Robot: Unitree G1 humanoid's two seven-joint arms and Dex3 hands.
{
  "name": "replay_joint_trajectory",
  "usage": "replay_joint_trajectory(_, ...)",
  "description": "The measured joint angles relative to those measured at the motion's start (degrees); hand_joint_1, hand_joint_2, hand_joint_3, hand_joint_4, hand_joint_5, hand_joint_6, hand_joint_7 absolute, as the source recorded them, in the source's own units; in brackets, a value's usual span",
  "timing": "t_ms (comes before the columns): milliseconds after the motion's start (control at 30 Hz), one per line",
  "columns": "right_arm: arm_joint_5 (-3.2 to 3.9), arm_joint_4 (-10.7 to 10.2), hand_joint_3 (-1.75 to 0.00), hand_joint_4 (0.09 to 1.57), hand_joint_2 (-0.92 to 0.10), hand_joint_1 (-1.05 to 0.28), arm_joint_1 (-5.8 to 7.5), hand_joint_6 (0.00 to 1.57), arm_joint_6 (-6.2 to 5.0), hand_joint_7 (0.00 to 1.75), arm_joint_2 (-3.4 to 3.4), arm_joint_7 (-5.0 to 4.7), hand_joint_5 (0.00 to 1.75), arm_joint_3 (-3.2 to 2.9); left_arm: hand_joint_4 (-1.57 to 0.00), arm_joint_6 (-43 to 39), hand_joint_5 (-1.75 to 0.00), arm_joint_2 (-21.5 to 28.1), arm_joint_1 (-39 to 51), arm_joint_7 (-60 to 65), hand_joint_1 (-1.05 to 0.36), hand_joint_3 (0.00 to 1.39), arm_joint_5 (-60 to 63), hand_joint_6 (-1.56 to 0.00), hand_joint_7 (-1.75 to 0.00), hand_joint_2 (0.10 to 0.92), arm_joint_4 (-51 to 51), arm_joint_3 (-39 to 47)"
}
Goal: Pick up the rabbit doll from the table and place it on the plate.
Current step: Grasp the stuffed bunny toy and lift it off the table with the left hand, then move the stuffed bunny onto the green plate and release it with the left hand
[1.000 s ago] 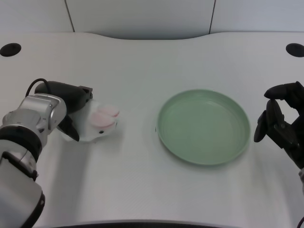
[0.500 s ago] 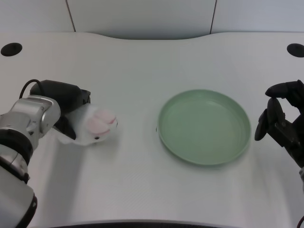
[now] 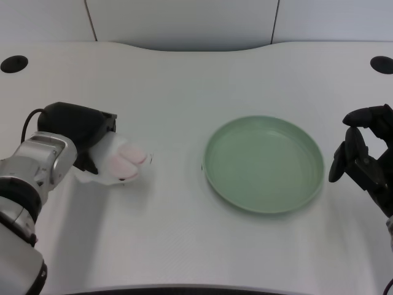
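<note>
fingers (image 3: 86, 161) grip rabbit doll (image 3: 120, 161), now drawn slightly leftward.

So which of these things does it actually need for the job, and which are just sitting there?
Needed:
- rabbit doll, white with pink ears
- green plate, nothing on it yet
- left hand, wrapped around the doll

Just there:
- right hand, idle beside the plate
- white table
- two dark holes at the table's far corners

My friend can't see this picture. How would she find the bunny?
Start at the big green plate on the white table, then look left. The rabbit doll sits in the black left hand; it is white and soft with pink ears.
</note>
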Motion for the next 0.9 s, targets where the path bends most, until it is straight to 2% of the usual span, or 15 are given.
replay_joint_trajectory(167, 0.02, 0.0, -0.84, 0.97, -0.92, -0.2, 0.0, 0.41, 0.0, 1.75, 0.0, 0.01, 1.75, 0.02, -0.7, 0.1, -1.29, 0.1, 0.0, 0.2, -0.26, 0.08, 0.0, -0.72, -1.03, 0.921, 0.1, 0.0)
replay_joint_trajectory(233, 0.01, 0.4, -0.84, 1.01, -0.9, -0.22, -0.07, 0.47, -0.38, 1.75, 0.0, 0.4, 1.75, 0.03, -0.61, 0.0, -1.22, 0.1, 0.0, 0.0, -0.28, 0.13, -1.6, -0.67, -0.99, 0.916, 0.1, 1.6)
replay_joint_trajectory(267, -0.16, 0.6, -0.84, 1.01, -0.9, -0.21, -0.09, 0.48, -0.61, 1.75, 0.0, 0.5, 1.75, 0.08, -0.61, 0.0, -1.22, 0.1, 0.0, -0.6, -0.27, 0.11, -3.0, -0.68, -0.98, 0.918, 0.0, 2.9)
replay_joint_trajectory(367, -0.61, 0.8, -0.85, 1.0, -0.91, -0.2, -0.11, 0.46, -0.69, 1.75, 0.01, -0.13, 1.75, 0.35, -0.59, 0.0, -1.15, 0.0, -0.5, -3.8, -0.25, 0.13, -7.0, -0.72, -0.97, 0.921, -0.4, 6.6)
replay_joint_trajectory(433, -0.33, 0.8, -0.85, 0.98, -0.91, -0.2, -0.21, 0.44, -0.38, 1.75, 0.08, -0.3, 1.75, 0.33, -0.6, -0.4, -1.23, -0.2, -1.3, -5.3, -0.24, 0.14, -8.9, -0.69, -1.1, 0.918, -0.8, 8.4)
replay_joint_trajectory(533, -0.26, 0.8, -0.83, 0.96, -0.92, -0.2, -0.36, 0.42, -0.07, 1.75, 0.15, -0.48, 1.75, 0.35, -0.59, -1.1, -1.58, -0.8, -3.6, -5.9, -0.23, 0.08, -10.1, -0.57, -1.58, 0.919, -1.6, 9.8)
replay_joint_trajectory(567, -0.3, 0.9, -0.83, 0.95, -0.92, -0.2, -0.39, 0.42, -0.07, 1.75, 0.15, -0.53, 1.75, 0.35, -0.67, -1.2, -1.66, -1.2, -4.6, -6.2, -0.22, 0.08, -10.2, -0.61, -1.66, 0.916, -1.9, 10.0)
replay_joint_trajectory(600, -0.35, 0.9, -0.83, 0.95, -0.92, -0.19, -0.39, 0.42, -0.11, 1.75, 0.15, -0.53, 1.75, 0.37, -0.69, -1.3, -1.7, -1.8, -5.4, -6.2, -0.21, 0.07, -10.3, -0.61, -1.7, 0.908, -2.3, 10.1)
replay_joint_trajectory(633, -0.38, 1.0, -0.83, 0.95, -0.92, -0.19, -0.41, 0.42, -0.19, 1.75, 0.15, -0.53, 1.75, 0.41, -0.69, -1.4, -1.69, -2.5, -6.0, -6.2, -0.21, 0.06, -10.4, -0.61, -1.66, 0.901, -2.7, 10.2)
replay_joint_trajectory(733, -0.38, 1.4, -0.83, 0.96, -0.91, -0.21, -0.44, 0.42, -0.32, 1.75, 0.27, -0.52, 1.75, 0.56, -0.71, -2.1, -1.28, -4.9, -7.1, -6.2, -0.23, 0.03, -10.7, -0.77, -1.09, 0.866, -3.3, 10.2)
replay_joint_trajectory(767, -0.38, 1.4, -0.83, 0.96, -0.91, -0.21, -0.43, 0.42, -0.41, 1.75, 0.4, -0.52, 1.75, 0.64, -0.71, -2.6, -1.21, -5.6, -7.1, -6.2, -0.23, 0.03, -10.6, -0.8, -0.99, 0.859, -3.4, 10.0)
replay_joint_trajectory(800, -0.38, 1.4, -0.83, 0.96, -0.91, -0.21, -0.42, 0.42, -0.47, 1.75, 0.47, -0.52, 1.75, 0.71, -0.7, -3.0, -1.28, -6.3, -7.1, -6.1, -0.23, 0.03, -10.6, -0.78, -1.09, 0.865, -3.5, 9.8)
replay_joint_trajectory(833, -0.38, 1.4, -0.83, 0.96, -0.91, -0.21, -0.41, 0.42, -0.57, 1.75, 0.56, -0.52, 1.75, 0.83, -0.74, -3.5, -1.46, -7.1, -7.1, -6.1, -0.23, 0.07, -10.4, -0.72, -1.44, 0.881, -3.6, 9.7)
replay_joint_trajectory(867, -0.38, 1.3, -0.83, 0.96, -0.91, -0.21, -0.38, 0.42, -0.61, 1.75, 0.68, -0.54, 1.75, 1.0, -0.77, -3.7, -1.56, -7.7, -7.1, -6.1, -0.23, 0.1, -10.2, -0.7, -1.59, 0.875, -3.8, 9.5)
replay_joint_trajectory(900, -0.39, 1.2, -0.84, 0.97, -0.91, -0.21, -0.32, 0.42, -0.62, 1.75, 0.83, -0.53, 1.75, 1.29, -0.78, -3.9, -1.65, -8.5, -7.1, -6.1, -0.22, 0.22, -10.0, -0.71, -1.67, 0.826, -3.9, 9.4)
